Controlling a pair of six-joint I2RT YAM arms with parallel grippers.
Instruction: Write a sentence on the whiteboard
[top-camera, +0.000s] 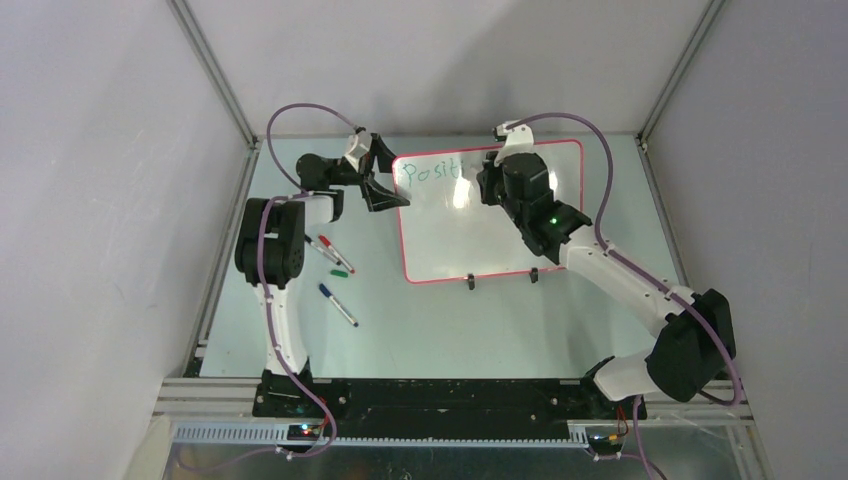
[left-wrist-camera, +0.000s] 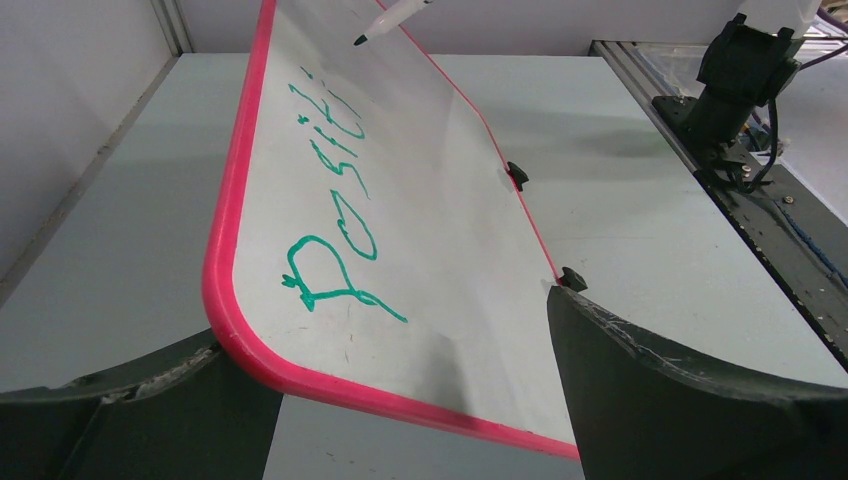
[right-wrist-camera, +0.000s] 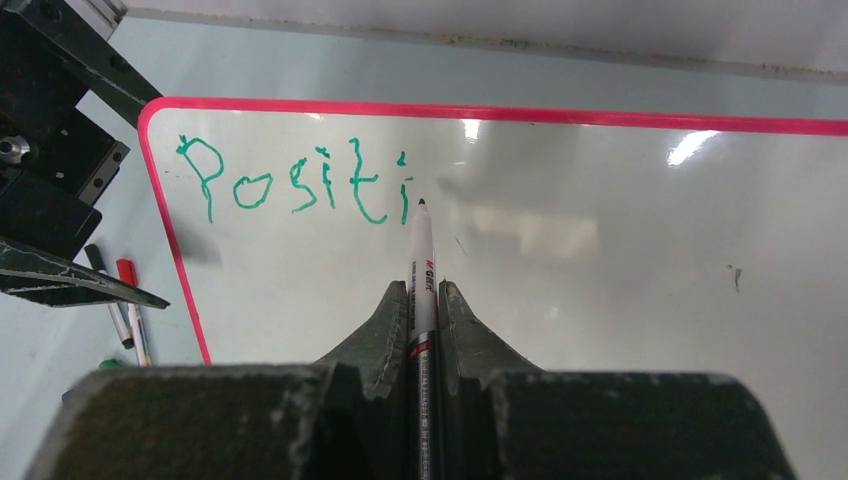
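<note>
While the sentence (right-wrist-camera: 300, 185) reads only "Positi", in thin green strokes that wobble a little, it sits along the top left of the whiteboard (right-wrist-camera: 500, 113), just under the far rim. The board is a glossy white rectangle with a thin red-pink rim, rounded corners and two small black feet on its near edge. It stands propped up at a slant at the far middle of the table (top-camera: 450, 330), and ceiling lights glare off it.

Just right of the last "i" hangs the dark tip of the marker (right-wrist-camera: 421, 260), a slim white barrel with printing on it. The right gripper (right-wrist-camera: 421, 292) is clenched on that barrel, its scuffed black fingers pressed to either side. Whether the tip touches the surface I cannot tell from where I stand.

I'd judge the next letter, a "v", is the step in hand. To do it well, the tip wants light, even pressure on such a slick face, a start a clear gap from the "i", and the same baseline and letter height.

At the board's left edge the left gripper (top-camera: 388, 176) stands released, its jaws spread wide to either side of the corner. I can't say whether they touch it.

Further left on the pale table lie a few spare markers (top-camera: 335, 253), red, black and blue capped, and a loose green cap.
</note>
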